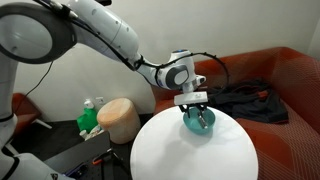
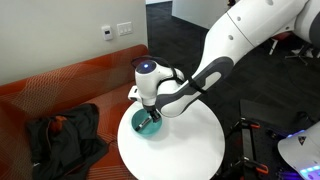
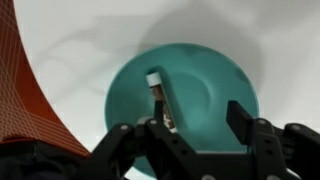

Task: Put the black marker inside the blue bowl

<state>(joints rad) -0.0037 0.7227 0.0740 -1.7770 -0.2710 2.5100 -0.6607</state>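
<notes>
There, black marker [image 3: 160, 100] in blue bowl [image 3: 215, 85]; end beside parted jaws

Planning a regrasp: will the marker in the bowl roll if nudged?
Likely rolls: the black marker looks round and thin, on the smooth curved inside of the blue bowl. Probably stiff, light: straight and slim.

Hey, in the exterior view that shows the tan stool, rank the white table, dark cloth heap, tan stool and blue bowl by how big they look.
1. white table
2. dark cloth heap, though it lies farther back, on the sofa
3. tan stool
4. blue bowl
</notes>
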